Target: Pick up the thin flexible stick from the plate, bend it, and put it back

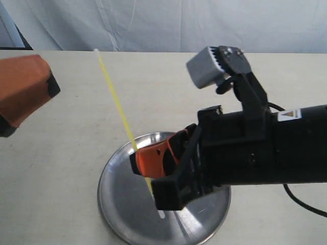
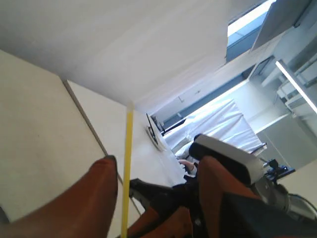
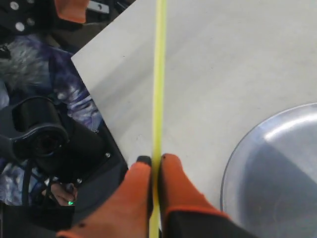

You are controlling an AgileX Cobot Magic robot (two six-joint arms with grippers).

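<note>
The thin yellow-green stick [image 1: 118, 104] slants up from the silver plate [image 1: 120, 199] toward the table's far side, its pale lower end hanging over the plate. My right gripper [image 1: 137, 157] is shut on the stick's lower part, above the plate's far-left rim. In the right wrist view the orange fingers [image 3: 130, 191] pinch the stick [image 3: 159, 74], with the plate [image 3: 277, 178] beside them. My left gripper [image 1: 50, 86] is at the left edge, apart from the stick. In its wrist view it [image 2: 158, 161] is half open, and the stick [image 2: 128, 148] shows in the gap near one finger [image 2: 96, 198].
The right arm's black body [image 1: 265, 153] covers the plate's right side. A black cable [image 1: 304, 201] trails behind it. A white curtain [image 1: 168, 23] hangs past the table's far edge.
</note>
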